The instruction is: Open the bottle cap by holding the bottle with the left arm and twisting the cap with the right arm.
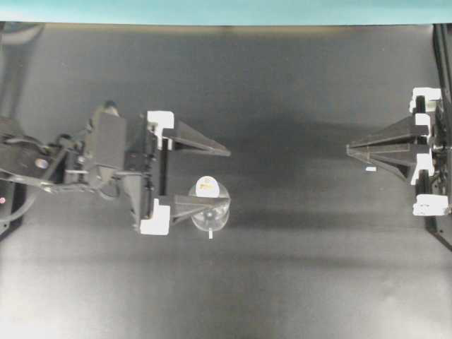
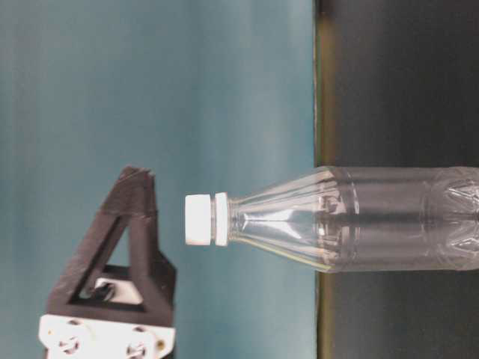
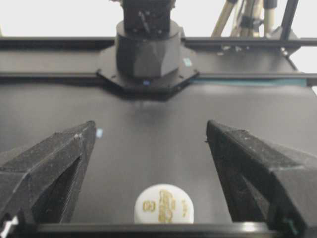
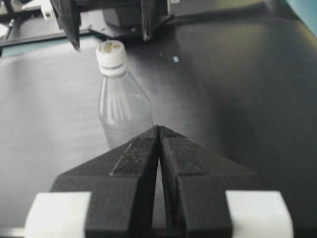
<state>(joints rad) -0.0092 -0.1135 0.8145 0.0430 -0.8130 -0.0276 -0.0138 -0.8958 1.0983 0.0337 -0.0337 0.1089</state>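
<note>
The bench (image 1: 282,282) is black and dull, and it fills most of the view from above. A teal wall (image 1: 226,10) runs along the far edge of the bench. On the bench lies a tiny pale scrap (image 1: 370,169), well apart from the wall. In the left wrist view, metal tripod legs (image 3: 237,17) stand past the far end of the bench, against a bright white background.
</note>
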